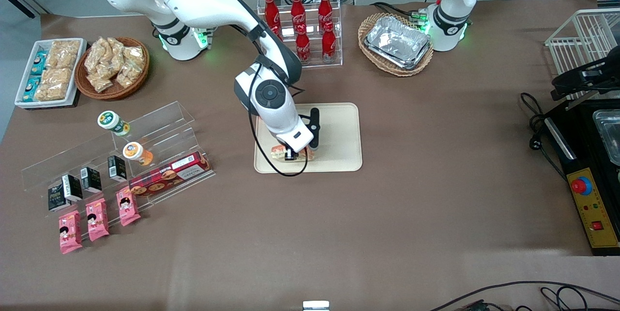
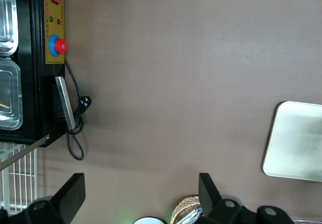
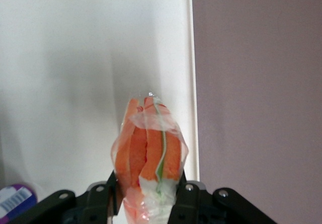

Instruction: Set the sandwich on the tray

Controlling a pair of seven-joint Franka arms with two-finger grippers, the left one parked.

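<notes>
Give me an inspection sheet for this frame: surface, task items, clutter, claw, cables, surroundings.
Surface: brown table, flat cover, no spills seen.
Task items: sandwich in clear wrap, between the claw's fingers over the tray, at the tray edge nearest the front camera; whether it touches the tray cannot be told.
Clutter: acrylic rack with red cookie box, pink snack packets, cola bottles, basket of foil trays, snack basket, white snack dish.
Claw: claw opening around the sandwich, low over the tray.
Cables: arm cable loops onto the tray; black cord by the control box.
Surroundings: control box with red button, white wire rack toward the parked arm's end.
</notes>
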